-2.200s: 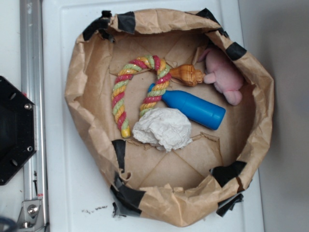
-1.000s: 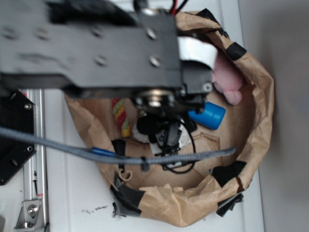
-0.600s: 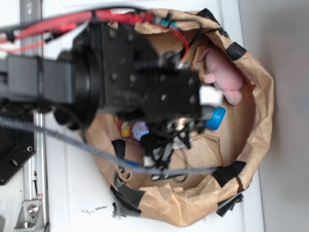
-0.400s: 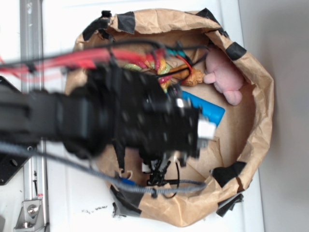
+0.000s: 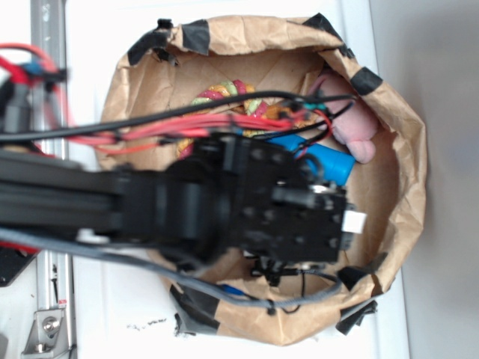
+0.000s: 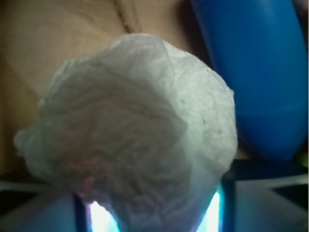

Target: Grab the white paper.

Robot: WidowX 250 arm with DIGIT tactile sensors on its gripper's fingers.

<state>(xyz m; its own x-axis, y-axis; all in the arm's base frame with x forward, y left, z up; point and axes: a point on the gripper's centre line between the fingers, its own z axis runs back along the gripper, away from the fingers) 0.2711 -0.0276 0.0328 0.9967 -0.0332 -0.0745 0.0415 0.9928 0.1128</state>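
The white paper (image 6: 135, 125) is a wrinkly roundish lump that fills most of the wrist view and lies on the brown paper floor. My gripper (image 6: 154, 212) is right over it. Its two fingers (image 6: 43, 208) stand at the lower left and lower right, with the paper's near end between them. Bright gaps show on both sides of the paper, so the jaws are open. In the exterior view my black arm and wrist (image 5: 254, 213) cover the paper and the fingers.
A blue bottle (image 6: 256, 72) lies just right of the paper and also shows in the exterior view (image 5: 329, 161). A pink plush (image 5: 359, 131) and a striped rope toy (image 5: 232, 93) lie at the back. A brown paper wall with black tape (image 5: 408, 149) rings everything.
My arm has swung in from the left over the brown paper ring and moved down and right. It now hides the white paper, which lay in plain sight before.
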